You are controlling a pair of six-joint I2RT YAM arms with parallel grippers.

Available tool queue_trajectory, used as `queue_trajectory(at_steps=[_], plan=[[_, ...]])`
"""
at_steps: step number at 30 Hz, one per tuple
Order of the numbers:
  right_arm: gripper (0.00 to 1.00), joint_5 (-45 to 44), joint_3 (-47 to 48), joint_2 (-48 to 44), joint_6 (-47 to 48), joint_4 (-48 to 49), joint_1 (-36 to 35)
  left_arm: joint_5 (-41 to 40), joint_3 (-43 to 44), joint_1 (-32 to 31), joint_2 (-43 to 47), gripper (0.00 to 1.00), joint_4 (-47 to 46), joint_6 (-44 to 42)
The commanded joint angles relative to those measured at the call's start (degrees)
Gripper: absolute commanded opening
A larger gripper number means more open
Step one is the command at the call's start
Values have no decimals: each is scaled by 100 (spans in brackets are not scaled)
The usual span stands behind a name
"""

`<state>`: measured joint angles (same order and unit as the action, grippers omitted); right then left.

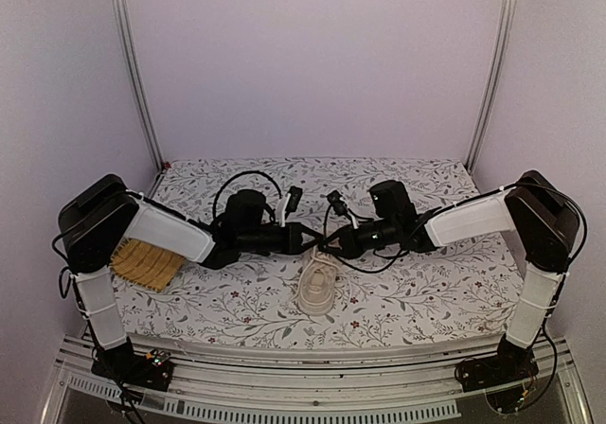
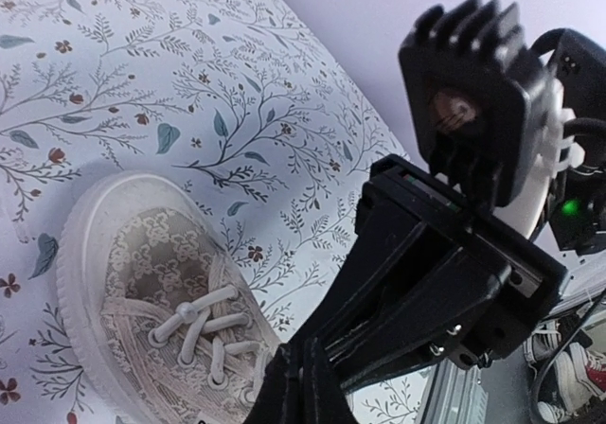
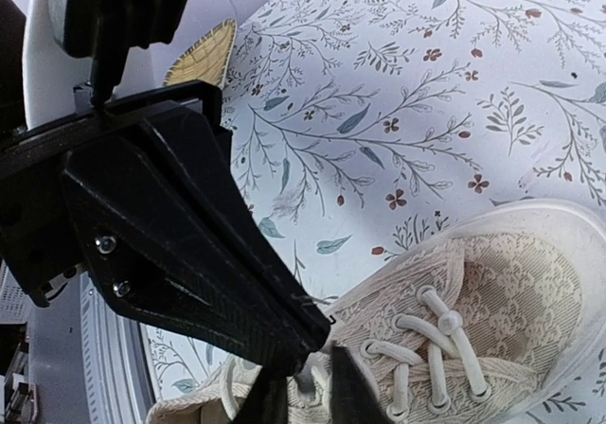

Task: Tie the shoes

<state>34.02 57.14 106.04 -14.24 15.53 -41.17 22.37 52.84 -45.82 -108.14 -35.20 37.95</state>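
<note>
The cream lace-up shoe (image 1: 315, 290) lies in the middle of the floral cloth, with its toe toward the far edge. It also shows in the left wrist view (image 2: 142, 282) and the right wrist view (image 3: 473, 320). My left gripper (image 1: 309, 238) and right gripper (image 1: 333, 244) meet tip to tip over the top of the shoe's lacing. The left gripper (image 2: 305, 386) has its jaws pressed together just past the top eyelets, seemingly on a pale lace end. The right gripper (image 3: 308, 391) has its jaws a little apart with a lace loop (image 3: 311, 384) between them.
A yellow woven mat (image 1: 147, 265) lies at the left under my left arm, and also shows in the right wrist view (image 3: 204, 55). Black cables (image 1: 248, 180) loop above both wrists. The metal table rail (image 1: 312, 400) runs along the near edge.
</note>
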Motion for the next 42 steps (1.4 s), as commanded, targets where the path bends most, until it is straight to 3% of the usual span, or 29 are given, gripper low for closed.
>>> queue_trajectory(at_steps=[1,3,6,13,26,33,39,42], plan=[[33,-473,147,-318,127,-106,17,0,-169,-118,105,0,-200,80],[52,-742,87,-519,280,-339,25,-170,-246,-108,179,0,-230,93],[61,-908,-61,-822,510,-585,25,-298,-370,-104,272,0,-407,161],[64,-269,-911,-1102,619,-71,-26,-417,-505,-106,413,0,-544,219],[60,216,-1403,-736,313,774,-179,-486,-558,-104,518,0,-509,237],[50,191,-1560,-496,9,1175,-348,-495,-529,-105,535,0,-480,222],[13,81,-1600,-644,-118,1297,-350,-529,-550,-107,565,0,-451,190],[4,-85,-1525,-839,-168,1209,-348,-511,-547,-102,572,0,-458,162]])
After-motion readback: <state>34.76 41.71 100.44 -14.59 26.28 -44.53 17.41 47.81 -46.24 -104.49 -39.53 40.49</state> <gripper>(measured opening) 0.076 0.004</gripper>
